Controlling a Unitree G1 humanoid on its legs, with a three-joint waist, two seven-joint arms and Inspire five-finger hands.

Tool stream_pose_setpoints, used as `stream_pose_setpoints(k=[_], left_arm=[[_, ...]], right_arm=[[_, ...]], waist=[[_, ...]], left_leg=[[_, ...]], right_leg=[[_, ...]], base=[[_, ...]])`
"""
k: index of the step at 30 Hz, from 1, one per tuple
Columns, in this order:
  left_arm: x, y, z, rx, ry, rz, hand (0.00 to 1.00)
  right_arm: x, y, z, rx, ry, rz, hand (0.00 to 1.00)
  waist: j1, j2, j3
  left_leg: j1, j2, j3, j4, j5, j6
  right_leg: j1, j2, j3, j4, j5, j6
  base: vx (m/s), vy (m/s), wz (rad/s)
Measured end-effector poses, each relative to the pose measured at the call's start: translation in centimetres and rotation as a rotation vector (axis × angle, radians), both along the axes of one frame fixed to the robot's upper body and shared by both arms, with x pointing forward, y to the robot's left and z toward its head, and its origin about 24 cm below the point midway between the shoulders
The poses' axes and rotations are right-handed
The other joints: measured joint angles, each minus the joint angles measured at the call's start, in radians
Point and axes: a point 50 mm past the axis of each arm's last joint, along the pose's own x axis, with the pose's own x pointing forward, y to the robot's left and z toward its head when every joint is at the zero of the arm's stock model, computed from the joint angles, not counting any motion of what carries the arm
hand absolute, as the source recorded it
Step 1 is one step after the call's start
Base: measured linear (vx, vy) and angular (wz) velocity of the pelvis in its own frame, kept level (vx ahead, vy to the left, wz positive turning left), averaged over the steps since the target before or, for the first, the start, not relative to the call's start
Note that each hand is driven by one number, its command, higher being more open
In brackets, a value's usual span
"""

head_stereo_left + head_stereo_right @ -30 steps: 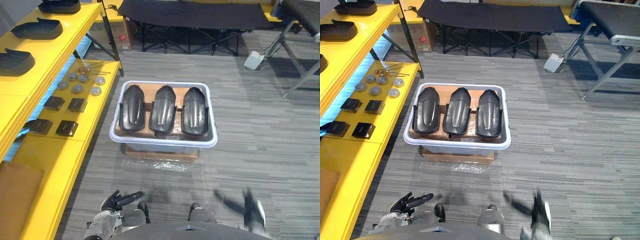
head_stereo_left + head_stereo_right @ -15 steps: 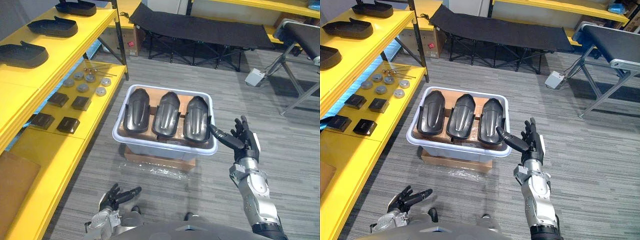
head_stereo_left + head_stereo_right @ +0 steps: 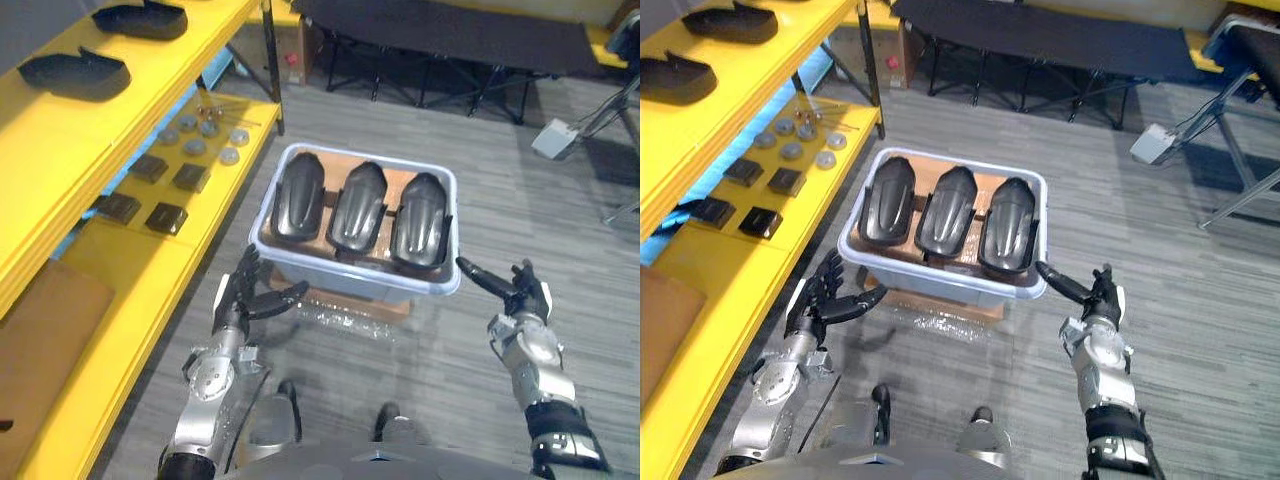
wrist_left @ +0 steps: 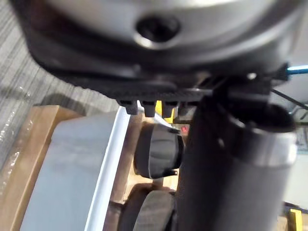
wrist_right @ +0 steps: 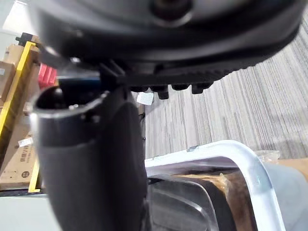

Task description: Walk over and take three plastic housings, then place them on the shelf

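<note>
Three dark plastic housings lie side by side in a white bin [image 3: 352, 284]: the left housing [image 3: 298, 190], the middle housing [image 3: 358, 205] and the right housing [image 3: 420, 215]. My left hand [image 3: 235, 308] is open by the bin's front left corner, thumb towards the bin, not touching. My right hand [image 3: 524, 303] is open beside the front right corner, thumb pointing at the rim. The left wrist view shows the bin rim [image 4: 113, 159] and a housing [image 4: 156, 151] past the hand. The right wrist view shows the rim [image 5: 240, 154] and a housing [image 5: 185, 207].
The bin rests on a flat cardboard box [image 3: 345, 303]. A yellow shelf [image 3: 60, 150] runs along the left, with more housings [image 3: 75, 72] on top and discs [image 3: 205, 135] and black blocks [image 3: 165, 217] lower. A black cot [image 3: 440, 30] stands behind.
The camera has turned slightly left. My left hand has risen from low near the floor to the bin's front left corner. My right hand has moved up, still open, to the right corner.
</note>
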Motion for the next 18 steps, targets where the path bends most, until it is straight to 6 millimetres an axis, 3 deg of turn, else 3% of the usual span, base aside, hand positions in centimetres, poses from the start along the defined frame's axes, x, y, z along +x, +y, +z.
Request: stream_pose_setpoints(k=[7,14,18], left_arm=[[0.4,0.1,0.5,0.025,-0.01,-0.042,1.0],[0.3,-0.6,0.3,-0.012,0.002,-0.072,1.0],[0.2,-1.8,0.1,-0.019,0.013,-0.12,1.0]], right_arm=[[3.0,-1.6,2.8,0.005,-0.067,-0.055,1.0],[5.0,-4.9,6.6,-0.05,-0.095,-0.121,1.0],[6.2,-6.6,9.2,-0.062,-0.102,-0.165,1.0]], waist=[[0.054,-0.002,0.119],[0.08,0.015,0.132],[0.084,0.039,0.149]], left_leg=[[-0.07,0.013,-0.034,0.071,-0.003,0.005],[-0.142,-0.005,-0.055,0.084,0.01,0.02],[-0.179,-0.007,-0.067,0.101,0.015,0.023]], right_leg=[[-0.046,0.003,-0.019,0.064,-0.011,-0.01],[-0.109,-0.014,-0.032,0.094,-0.014,-0.008],[-0.142,-0.019,-0.038,0.119,-0.015,-0.009]], base=[[-0.08,0.013,0.12],[-0.04,0.022,0.1],[-0.04,0.013,0.07]])
